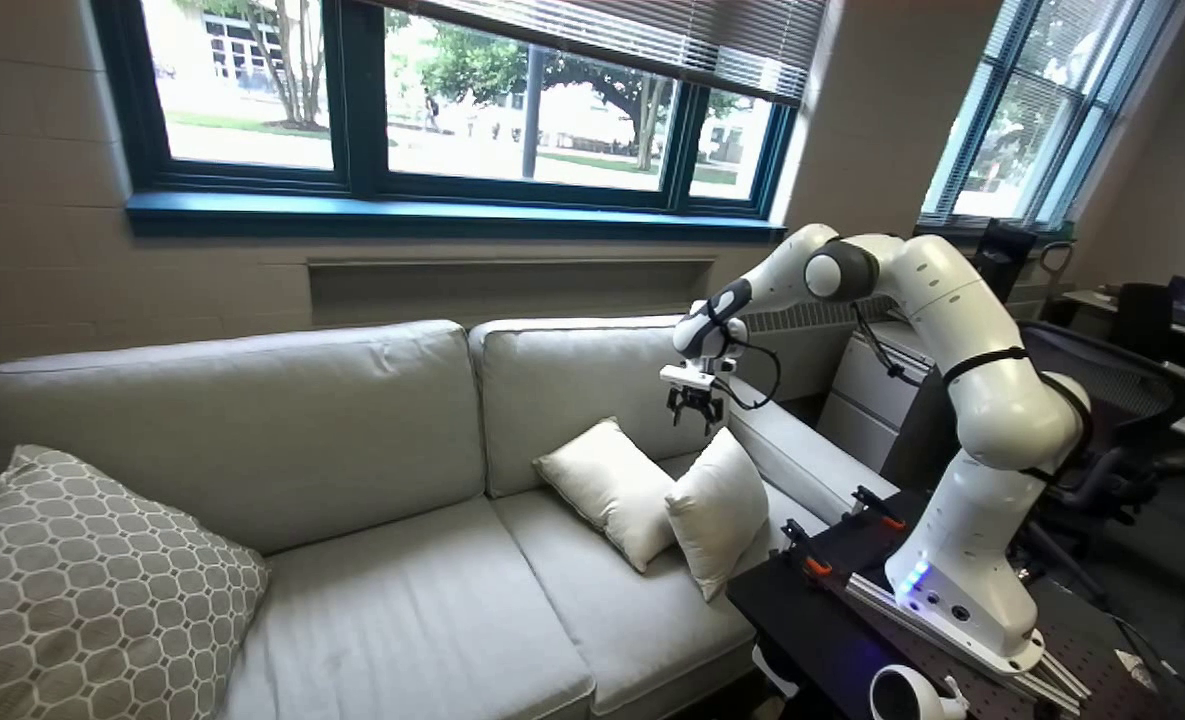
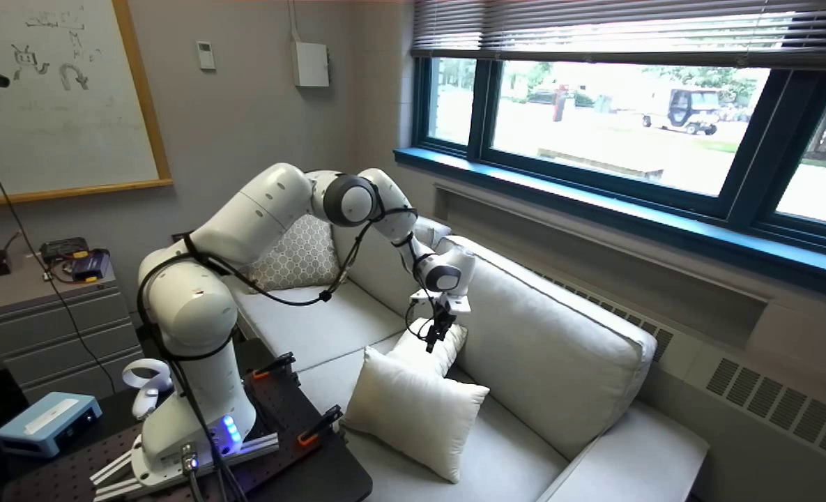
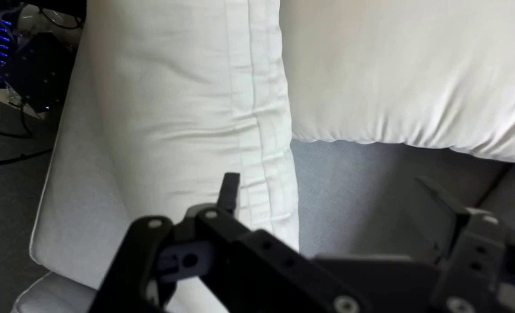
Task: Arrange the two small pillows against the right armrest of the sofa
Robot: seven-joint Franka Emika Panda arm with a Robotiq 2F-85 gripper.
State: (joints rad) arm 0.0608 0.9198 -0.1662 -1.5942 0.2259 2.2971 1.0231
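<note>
Two small cream pillows sit on the right seat of the sofa (image 1: pixel 372 590). The pillow closer to the right armrest (image 1: pixel 802 455) stands tilted (image 1: pixel 720 515); the other leans beside it (image 1: pixel 607 485). In an exterior view the tilted pillow (image 2: pixel 416 415) partly hides the other pillow (image 2: pixel 444 348). My gripper (image 1: pixel 694 412) is open and empty above the pillows, near the back cushion. In the wrist view the gripper (image 3: pixel 333 195) has one finger over the seamed edge of a pillow (image 3: pixel 183 108) and the other over shadowed grey fabric. The other pillow (image 3: pixel 405 69) is at upper right.
A large patterned pillow (image 1: pixel 102 590) lies at the sofa's far left end. The black table (image 2: pixel 315 467) with the robot base and clamps (image 2: pixel 320 425) stands close to the sofa front. The sofa's back cushion (image 2: pixel 545 335) rises behind the gripper.
</note>
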